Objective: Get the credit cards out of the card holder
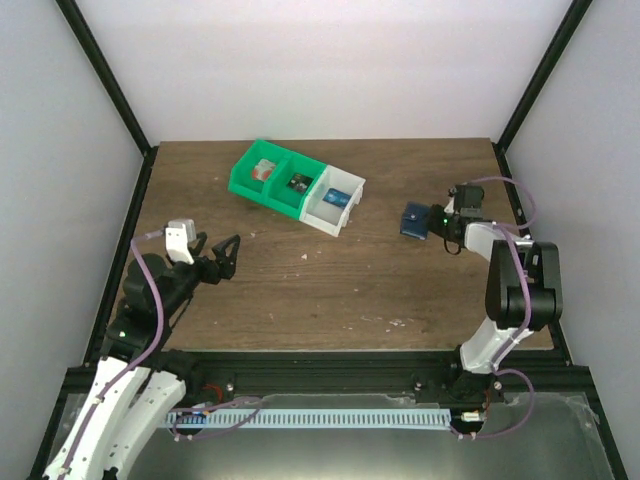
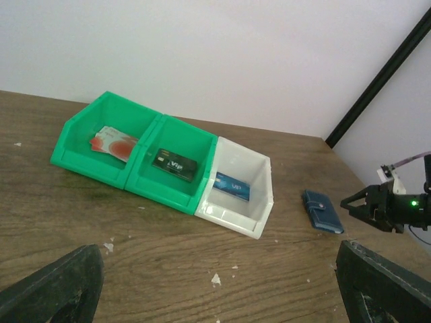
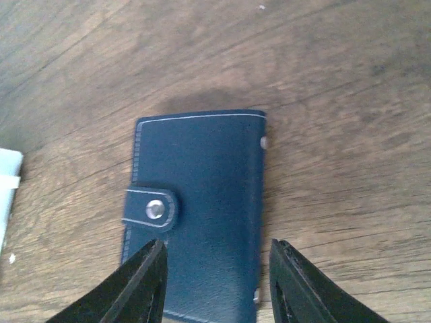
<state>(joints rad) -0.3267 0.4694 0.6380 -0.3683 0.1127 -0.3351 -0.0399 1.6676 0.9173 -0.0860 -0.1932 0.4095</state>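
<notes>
Item: wallet [image 3: 199, 215], shut, tab snapped, flat on the table [image 3: 350, 101]. We find its long axis running straight ahead of the right gripper [image 3: 217, 245], with its near end under the fingertips. Jaws half-open, gripping nothing. Left gripper [image 2: 217, 250]: wide open, empty.

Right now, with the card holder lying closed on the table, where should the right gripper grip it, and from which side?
Probably by the long edge opposite the snap tab, coming in from the right, one finger over it and one under. The card holder lies flat and closed, so only its thin edges offer purchase; the right gripper hovers roughly in line.
</notes>
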